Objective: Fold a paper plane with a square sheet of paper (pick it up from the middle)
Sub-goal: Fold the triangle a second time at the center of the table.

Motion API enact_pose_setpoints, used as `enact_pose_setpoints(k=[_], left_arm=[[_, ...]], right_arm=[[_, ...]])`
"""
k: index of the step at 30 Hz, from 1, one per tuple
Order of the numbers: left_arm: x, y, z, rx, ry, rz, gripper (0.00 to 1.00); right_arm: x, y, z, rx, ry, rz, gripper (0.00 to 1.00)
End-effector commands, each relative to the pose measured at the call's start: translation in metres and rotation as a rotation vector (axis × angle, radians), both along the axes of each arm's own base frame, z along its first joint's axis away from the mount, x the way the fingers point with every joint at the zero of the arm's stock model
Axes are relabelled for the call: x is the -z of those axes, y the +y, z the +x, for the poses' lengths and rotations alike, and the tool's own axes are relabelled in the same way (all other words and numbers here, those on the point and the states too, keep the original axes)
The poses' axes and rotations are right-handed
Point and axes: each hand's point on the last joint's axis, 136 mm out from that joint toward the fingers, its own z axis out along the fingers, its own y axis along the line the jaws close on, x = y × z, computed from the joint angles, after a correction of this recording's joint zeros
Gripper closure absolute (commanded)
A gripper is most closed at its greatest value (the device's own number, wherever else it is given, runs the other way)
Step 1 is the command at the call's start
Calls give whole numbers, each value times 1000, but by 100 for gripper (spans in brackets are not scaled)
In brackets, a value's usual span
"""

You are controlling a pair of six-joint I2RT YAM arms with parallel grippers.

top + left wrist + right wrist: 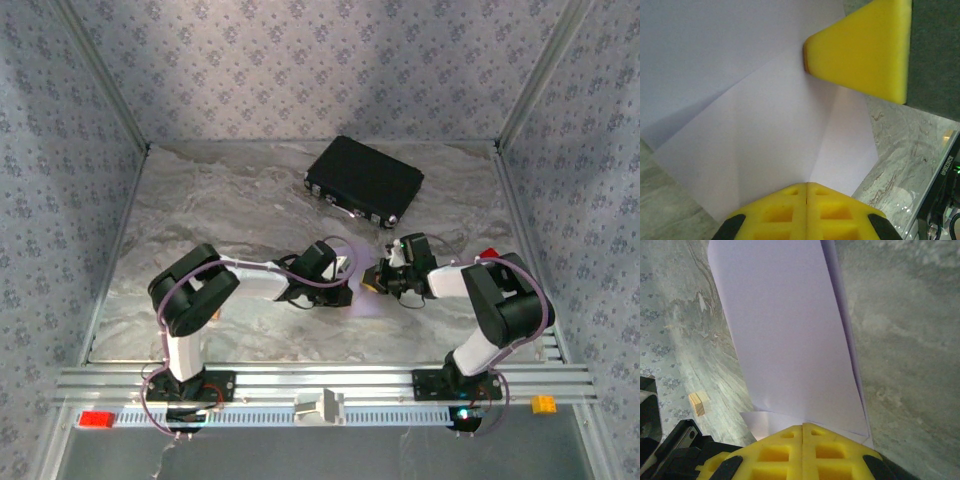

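My left pincer (806, 196) is pinching fully shut on one edge of the paper (770, 125); my right pincer (803, 434) is clamping shut on the opposite end. The creased sheet is stretching between them, mid-table (220, 210), on the near side of the black case (365, 182). I am judging this mid-fold; the next move is calling for pressing a crease flat without tearing.

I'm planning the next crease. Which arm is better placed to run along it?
Probably left: right gripper is shut on the paper at the end of a long fold and can anchor; left gripper, also shut on it, is moving.
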Motion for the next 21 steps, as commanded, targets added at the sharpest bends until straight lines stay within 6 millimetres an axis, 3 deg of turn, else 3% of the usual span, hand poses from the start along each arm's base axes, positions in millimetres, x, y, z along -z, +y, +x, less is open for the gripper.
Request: enact_pose_setpoints(k=[1, 11, 16, 21], left_arm=[[-13, -12, 3, -6, 4, -29, 97], [-20, -24, 13, -14, -10, -50, 95], [-3, -23, 5, 12, 39, -13, 94], [29, 1, -16, 19, 108, 58, 95]], right_arm=[[28, -17, -14, 56, 93, -84, 99], [31, -18, -16, 59, 100, -88, 99], [33, -19, -16, 62, 106, -87, 98], [34, -20, -18, 57, 117, -98, 98]])
